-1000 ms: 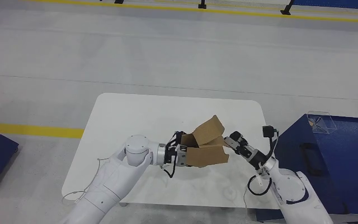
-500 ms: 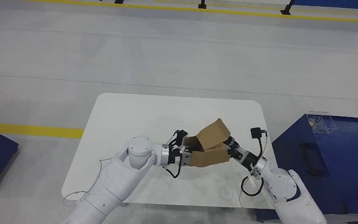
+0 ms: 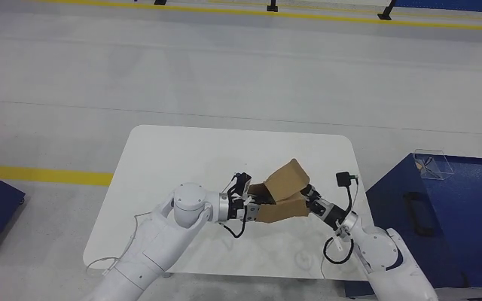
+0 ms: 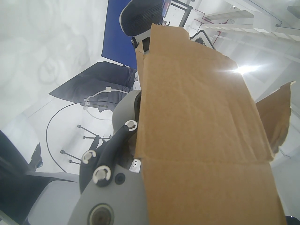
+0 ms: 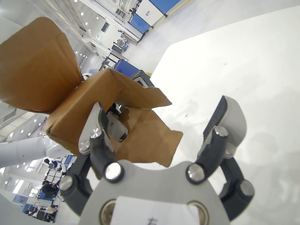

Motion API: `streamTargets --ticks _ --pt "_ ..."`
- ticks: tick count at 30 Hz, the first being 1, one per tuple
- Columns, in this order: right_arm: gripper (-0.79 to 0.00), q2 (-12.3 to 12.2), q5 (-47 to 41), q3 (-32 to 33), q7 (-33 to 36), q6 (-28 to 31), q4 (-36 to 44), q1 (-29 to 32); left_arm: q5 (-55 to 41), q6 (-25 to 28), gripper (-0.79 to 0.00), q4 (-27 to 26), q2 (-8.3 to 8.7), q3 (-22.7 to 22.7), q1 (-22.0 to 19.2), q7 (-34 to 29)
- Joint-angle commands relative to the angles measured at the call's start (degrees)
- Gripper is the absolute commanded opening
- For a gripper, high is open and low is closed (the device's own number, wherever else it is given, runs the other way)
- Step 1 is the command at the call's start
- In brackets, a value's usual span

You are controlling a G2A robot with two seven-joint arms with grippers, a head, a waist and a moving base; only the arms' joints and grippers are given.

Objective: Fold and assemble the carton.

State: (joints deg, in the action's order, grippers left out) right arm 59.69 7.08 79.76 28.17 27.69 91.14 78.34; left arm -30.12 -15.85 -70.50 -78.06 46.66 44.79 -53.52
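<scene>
A brown cardboard carton [image 3: 282,197], partly unfolded with loose flaps, hangs above the near part of the white table [image 3: 188,158]. My left gripper [image 3: 242,205] is shut on its left side. In the left wrist view a wide carton panel [image 4: 199,118] covers one finger, and the other finger [image 4: 114,139] lies beside it. My right gripper [image 3: 309,202] is at the carton's right end. In the right wrist view that gripper [image 5: 161,105] is open, with one finger [image 5: 99,118] against the edge of the carton [image 5: 77,108] and the other finger [image 5: 225,115] over bare table.
A blue cabinet [image 3: 429,218] stands just right of the table, with a clear plastic box [image 3: 433,162] on top. The far half of the table is bare white surface.
My right arm has moved a little left, keeping its gripper at the carton's right end. The carton has sunk a little and tilted flatter. The left arm has barely shifted.
</scene>
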Motion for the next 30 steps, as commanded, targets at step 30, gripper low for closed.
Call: streamTargets --ticks 30 --pt "0.0 -0.7 5.3 3.2 1.6 1.7 -0.1 3.9 0.1 1.4 -0.785 -3.3 0.8 4.3 3.9 3.7"
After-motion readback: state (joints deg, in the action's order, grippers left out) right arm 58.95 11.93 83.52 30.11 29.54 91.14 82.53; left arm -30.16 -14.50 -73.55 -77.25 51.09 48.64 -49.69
